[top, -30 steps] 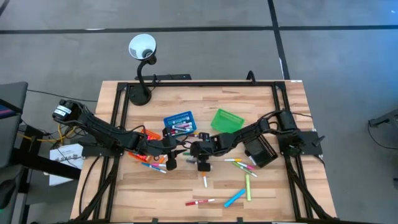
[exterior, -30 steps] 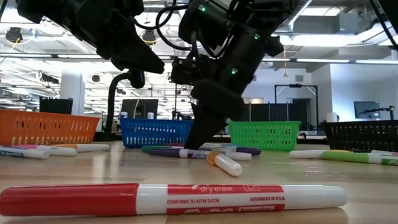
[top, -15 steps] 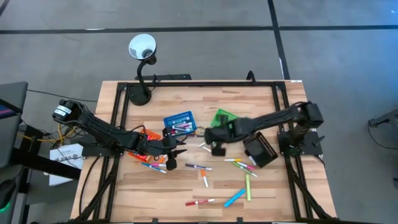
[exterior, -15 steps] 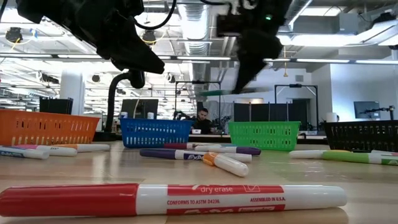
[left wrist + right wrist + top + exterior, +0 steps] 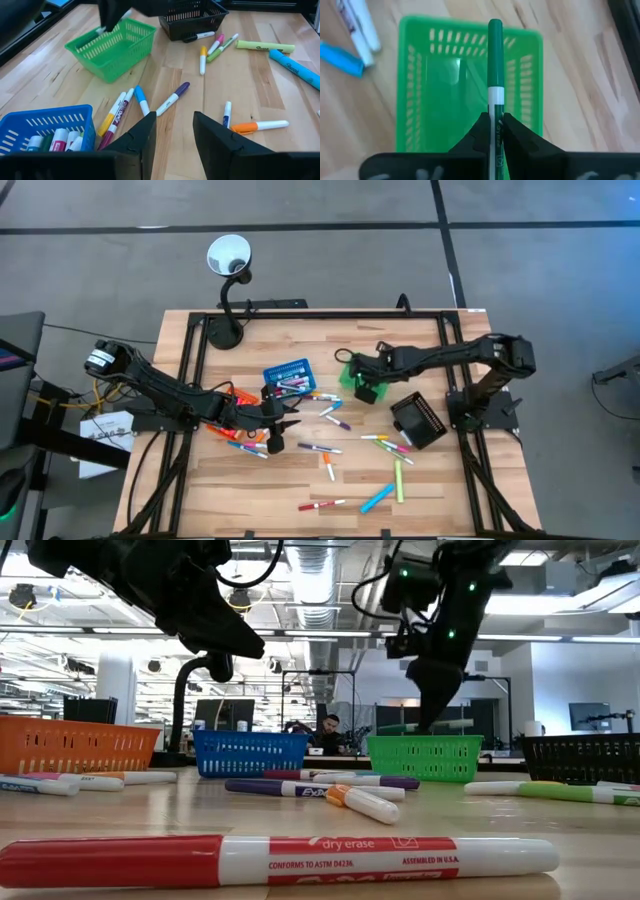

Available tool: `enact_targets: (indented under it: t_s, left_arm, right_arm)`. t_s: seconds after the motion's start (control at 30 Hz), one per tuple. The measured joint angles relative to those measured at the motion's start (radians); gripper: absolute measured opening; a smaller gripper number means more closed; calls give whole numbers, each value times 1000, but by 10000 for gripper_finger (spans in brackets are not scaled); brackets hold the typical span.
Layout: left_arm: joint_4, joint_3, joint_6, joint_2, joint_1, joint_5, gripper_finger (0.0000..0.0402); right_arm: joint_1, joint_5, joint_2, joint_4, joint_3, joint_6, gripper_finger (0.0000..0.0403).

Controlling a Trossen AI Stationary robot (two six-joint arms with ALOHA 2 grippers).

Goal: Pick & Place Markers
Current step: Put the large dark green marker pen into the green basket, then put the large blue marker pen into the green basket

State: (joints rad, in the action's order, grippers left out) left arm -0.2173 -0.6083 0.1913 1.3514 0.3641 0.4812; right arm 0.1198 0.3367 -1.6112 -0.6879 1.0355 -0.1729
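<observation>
1. Markers [image 5: 330, 448] lie scattered over the wooden table [image 5: 430, 490], most between the two arms and toward the near edge; a red-capped one [image 5: 270, 860] lies closest in the low view.
2. Right gripper [image 5: 492, 131] hangs over the green basket [image 5: 420, 100], fingers pinched tight on a green-capped marker [image 5: 495, 65] that points out across the basket's floor.
3. Green basket appears to hold nothing on its visible floor.
4. Blue basket [image 5: 47, 125] holds several markers, their ends showing above its rim.
5. Black basket [image 5: 420, 418] sits tilted near the right arm's base; an orange basket [image 5: 70, 745] stands at the left.
6. Left gripper [image 5: 172, 132] hovers above the table beside the blue basket, fingers parted and holding nothing.
</observation>
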Motion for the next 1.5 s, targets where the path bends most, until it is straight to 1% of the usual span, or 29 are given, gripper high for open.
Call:
enact_targets:
  t_s: [0.07,0.17,0.3,0.47,0.63,0.77,0.93,1.03,1.13,1.23,1.3,1.5]
  left_arm:
    - [0,0,0,0,0,0,126]
    - [0,0,0,0,0,0,126]
    - [0,0,0,0,0,0,126]
    - [0,0,0,0,0,0,126]
    - [0,0,0,0,0,0,126]
    - [0,0,0,0,0,0,126]
    - [0,0,0,0,0,0,126]
    - [0,0,0,0,0,0,126]
    - [0,0,0,0,0,0,126]
    - [0,0,0,0,0,0,126]
    - [0,0,0,0,0,0,126]
    - [0,0,0,0,0,0,126]
  right_arm:
    - [16,-10,0,45,-19,20,30]
    - [39,-72,0,76,-39,21,40]
    - [55,-135,-29,99,-55,21,36]
    - [54,-128,-111,110,-53,23,33]
    - [52,-123,-132,101,-32,24,73]
    - [51,-98,-106,80,-14,24,112]
    - [33,-98,-70,-26,33,24,148]
    - [-2,-99,-44,-63,71,7,161]
    - [-61,-104,-20,-34,96,-11,168]
    - [-144,-145,-20,70,103,-37,170]
    - [-207,-167,-40,178,105,-45,170]
    - [-381,-122,-156,407,104,-37,160]
